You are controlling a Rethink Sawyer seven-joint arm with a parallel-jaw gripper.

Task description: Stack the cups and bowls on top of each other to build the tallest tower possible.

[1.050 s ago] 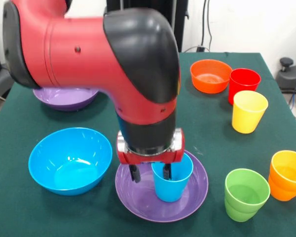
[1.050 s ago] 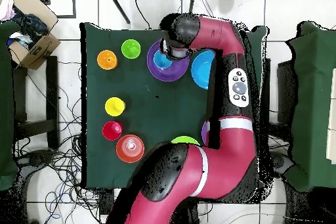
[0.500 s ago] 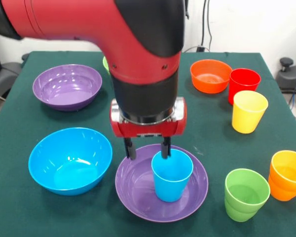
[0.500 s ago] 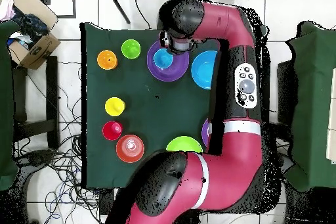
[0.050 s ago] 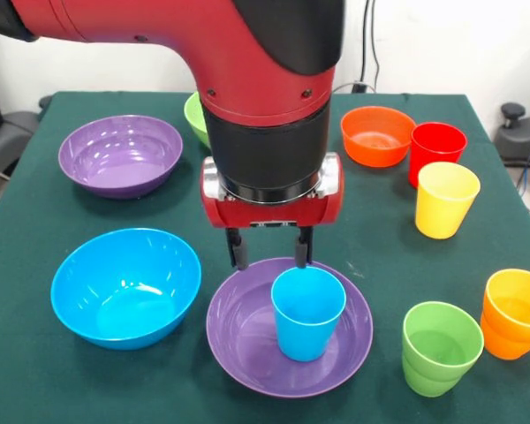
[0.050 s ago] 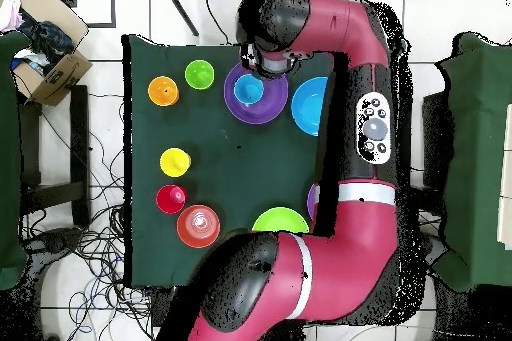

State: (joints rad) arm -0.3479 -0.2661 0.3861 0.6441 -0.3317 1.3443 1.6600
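Observation:
The blue cup [image 5: 307,314] [image 6: 249,89] stands upright inside the near purple bowl [image 5: 247,340] [image 6: 262,113], the tower's base. My gripper [image 5: 269,256] hangs open just above and behind the cup's rim, with nothing between its fingers [image 5: 237,252]. Spread over the green table are the deep blue bowl [image 5: 125,287] [image 6: 308,105], the second purple bowl [image 5: 119,155], the orange bowl [image 5: 377,134] [image 6: 198,225] and the red [image 5: 437,152], yellow [image 5: 446,199], orange [image 5: 515,314] and green [image 5: 440,347] cups. The arm partly hides the light green bowl [image 5: 194,115] [image 6: 280,220].
In the overhead view the red arm [image 6: 350,137] runs along the table's right side. A cardboard box [image 6: 45,57] sits beside a side table at the upper left, and cables lie on the floor.
My gripper has risen from around the blue cup's rim to just above it. The cup stays standing in the purple bowl.

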